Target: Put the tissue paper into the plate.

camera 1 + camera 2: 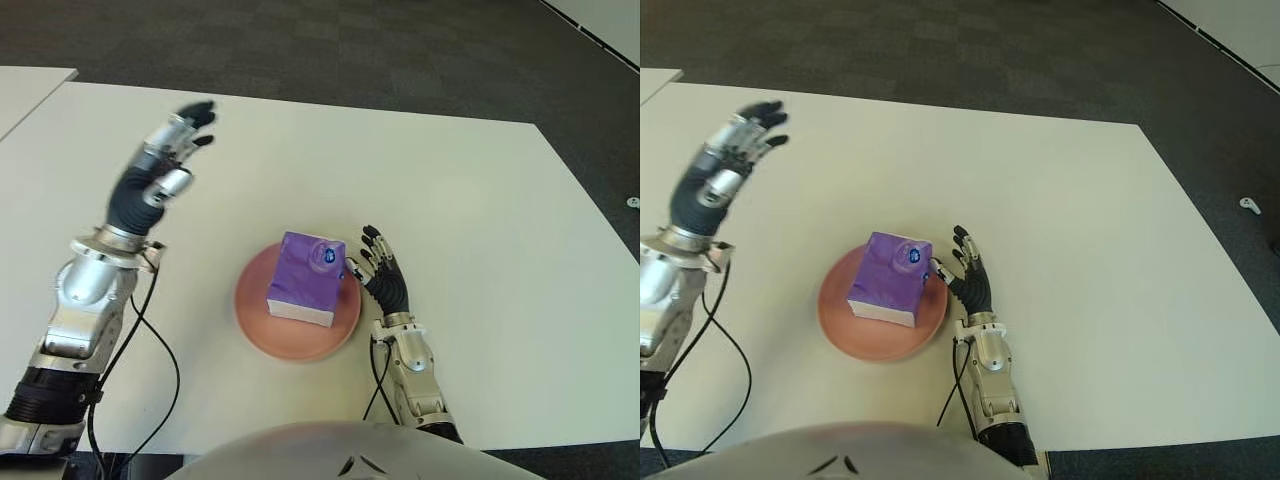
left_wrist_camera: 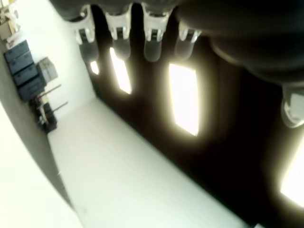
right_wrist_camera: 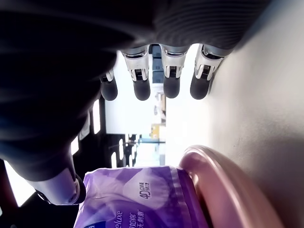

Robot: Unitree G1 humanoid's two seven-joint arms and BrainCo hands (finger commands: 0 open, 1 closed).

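Centrally, the purple tissue pack [image 1: 306, 279] lies in the pink plate [image 1: 254, 320] on the white table [image 1: 470, 200]. Right hand [image 1: 384, 275], fingers extended and empty, sits just beside the plate, possibly touching the pack. Left hand [image 1: 165, 165] hovers raised, open, well apart.

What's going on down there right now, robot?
Left robot hand open, raised over table. Right robot hand open beside plate, holding nothing. Tissue pack in plate. Nothing in the way.
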